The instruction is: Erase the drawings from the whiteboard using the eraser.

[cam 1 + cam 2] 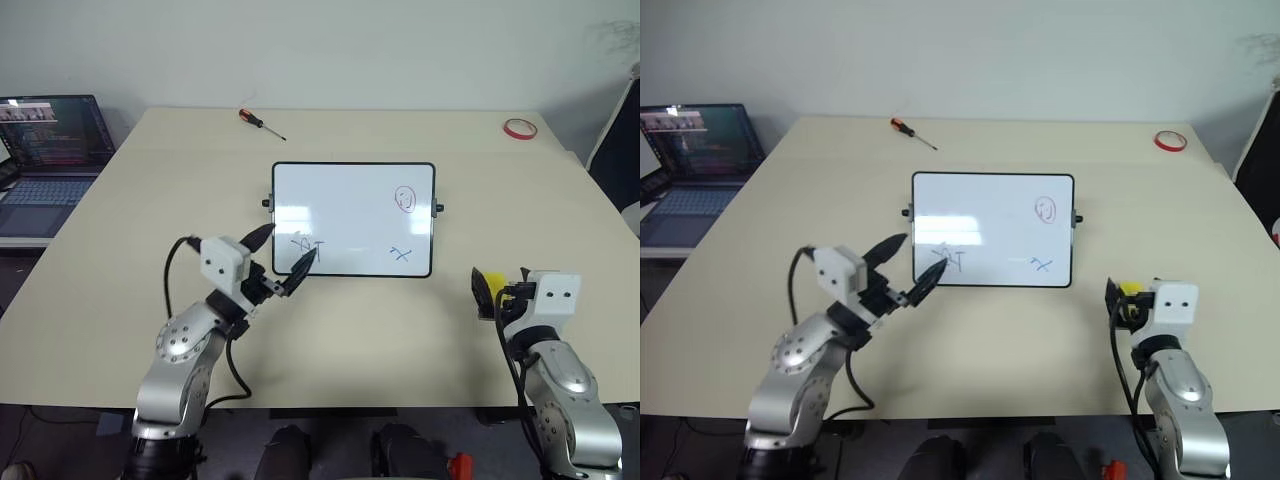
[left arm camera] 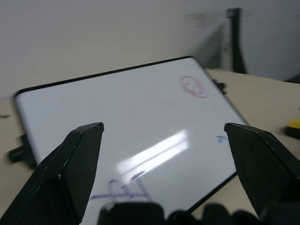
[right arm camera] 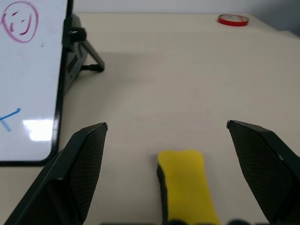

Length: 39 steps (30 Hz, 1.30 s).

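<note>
The whiteboard stands propped at a tilt in the middle of the table. On it are the drawings: a red smiley at its far right, a blue X at its near right and a blue scribble at its near left. My left gripper hovers open and empty over the near left corner, pointing across the board. The yellow eraser lies between the wide-open fingers of my right gripper, touching neither. That gripper is to the right of the board, near the table's front edge.
An open laptop sits off the table's left side. A red-handled screwdriver lies at the back, left of centre. A red tape ring lies at the back right. A black chair stands off the right edge.
</note>
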Motion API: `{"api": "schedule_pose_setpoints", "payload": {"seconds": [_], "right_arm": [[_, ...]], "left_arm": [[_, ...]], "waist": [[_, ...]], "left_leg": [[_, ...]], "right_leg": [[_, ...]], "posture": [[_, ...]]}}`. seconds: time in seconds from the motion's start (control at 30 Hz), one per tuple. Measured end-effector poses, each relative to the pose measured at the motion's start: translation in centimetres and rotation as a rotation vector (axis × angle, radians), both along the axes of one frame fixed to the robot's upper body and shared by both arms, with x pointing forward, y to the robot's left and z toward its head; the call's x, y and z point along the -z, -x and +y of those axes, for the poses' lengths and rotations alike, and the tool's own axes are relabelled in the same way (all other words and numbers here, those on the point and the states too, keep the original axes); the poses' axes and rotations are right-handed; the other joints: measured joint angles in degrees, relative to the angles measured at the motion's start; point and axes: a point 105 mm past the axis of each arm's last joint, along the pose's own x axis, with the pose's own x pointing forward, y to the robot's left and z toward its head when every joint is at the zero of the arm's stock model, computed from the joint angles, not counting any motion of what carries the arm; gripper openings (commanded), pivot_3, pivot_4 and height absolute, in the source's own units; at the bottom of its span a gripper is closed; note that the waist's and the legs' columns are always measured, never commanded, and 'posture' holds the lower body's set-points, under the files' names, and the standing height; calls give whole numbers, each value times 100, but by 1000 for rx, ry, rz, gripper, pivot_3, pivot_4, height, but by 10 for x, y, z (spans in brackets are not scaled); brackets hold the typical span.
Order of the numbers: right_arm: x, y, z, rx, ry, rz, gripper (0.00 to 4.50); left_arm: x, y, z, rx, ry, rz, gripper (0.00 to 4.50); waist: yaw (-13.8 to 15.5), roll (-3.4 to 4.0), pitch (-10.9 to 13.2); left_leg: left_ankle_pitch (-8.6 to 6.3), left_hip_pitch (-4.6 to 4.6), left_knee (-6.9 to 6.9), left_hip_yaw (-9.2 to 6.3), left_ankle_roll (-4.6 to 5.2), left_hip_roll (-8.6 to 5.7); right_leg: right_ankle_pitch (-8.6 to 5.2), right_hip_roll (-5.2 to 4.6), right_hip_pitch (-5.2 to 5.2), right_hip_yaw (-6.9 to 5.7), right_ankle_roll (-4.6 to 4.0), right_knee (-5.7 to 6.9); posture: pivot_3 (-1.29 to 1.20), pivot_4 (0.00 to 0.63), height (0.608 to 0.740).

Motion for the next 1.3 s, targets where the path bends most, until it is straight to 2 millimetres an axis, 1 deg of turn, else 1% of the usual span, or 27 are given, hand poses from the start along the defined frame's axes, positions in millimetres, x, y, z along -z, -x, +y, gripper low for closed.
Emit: {"api": "schedule_pose_setpoints", "payload": {"seconds": [0.07, 0.13, 0.23, 0.37, 0.47, 0.57, 0.63, 0.77, 1.0, 1.1, 1.17, 1.2, 1.3], "right_arm": [[-1, -3, -8, 27, -16, 4, 4477], [0, -6, -12, 45, -42, 15, 4477], [3, -12, -15, 38, -81, 57, 4477], [8, -15, -16, 16, -137, 110, 4477], [14, -16, -18, 15, -188, 154, 4477], [16, -17, -15, -5, -218, 179, 4477], [18, -16, -15, -13, -212, 202, 4477], [21, -15, -17, -15, -194, 238, 4477], [30, -11, -16, -28, -176, 291, 4477], [31, -11, -13, -42, -175, 297, 4477], [36, -12, -10, -51, -178, 313, 4477], [39, -12, -10, -52, -182, 322, 4477], [39, -15, -9, -54, -178, 319, 4477]], "left_arm": [[-4, -1, -13, 118, -31, -10, 4500], [-3, 1, -23, 229, -76, -12, 4500], [-2, 0, -37, 371, -130, -5, 4500], [1, -1, -46, 490, -183, -4, 4500], [12, 0, -51, 564, -229, 24, 4500], [19, 2, -55, 625, -265, 43, 4500], [22, 0, -59, 638, -298, 34, 4500], [24, -2, -63, 643, -308, 17, 4500], [31, -2, -61, 617, -344, 4, 4500], [36, -1, -60, 609, -338, 18, 4500], [38, 0, -59, 603, -334, 27, 4500], [38, -1, -58, 596, -334, 27, 4500], [38, -1, -57, 586, -336, 23, 4500]], "waist": [[-1, 0, 0], [-6, 2, 0], [-8, 4, 2], [-8, 4, 2], [-9, 5, 2], [-8, 6, 3], [-5, 6, 3], [-4, 6, 3], [-8, 7, 3], [-8, 7, 3], [-7, 7, 3], [-5, 7, 3], [-7, 7, 3]], "left_leg": [[0, 0, 0, 1, 0, -1], [0, 2, -1, 6, 0, 0], [0, 0, -1, 7, 1, -1], [0, -2, -2, 8, 1, -3], [0, -5, -2, 7, 2, -2], [-1, -8, -1, 6, 2, -2], [0, -10, 1, 4, 3, -4], [-1, -12, 1, 4, 3, -3], [-1, -12, 1, 4, 4, -1], [-1, -12, 1, 3, 4, 0], [-1, -12, 1, 2, 4, 0], [-1, -12, 2, 2, 4, 0], [-1, -12, 2, 3, 4, 0]], "right_leg": [[0, 0, 0, -1, 0, 0], [0, 1, -1, 0, -1, 3], [1, 4, -3, 0, -1, 3], [1, 4, -4, 0, -1, 1], [1, 4, -6, 1, -1, 1], [1, 5, -9, 1, -1, 1], [0, 4, -9, 1, -1, 1], [0, 4, -10, 2, -1, 0], [1, 4, -11, 3, -1, 1], [0, 4, -10, 2, -1, 1], [0, 4, -11, 3, -1, 1], [0, 4, -10, 3, -1, 1], [0, 3, -10, 2, -1, 2]], "posture": [[0, 150, 740], [0, 150, 740], [0, 150, 740], [0, 150, 740], [0, 150, 740], [0, 150, 740], [0, 150, 740], [0, 150, 740], [0, 150, 740], [0, 150, 740], [0, 150, 740], [0, 150, 740], [0, 150, 740]]}}
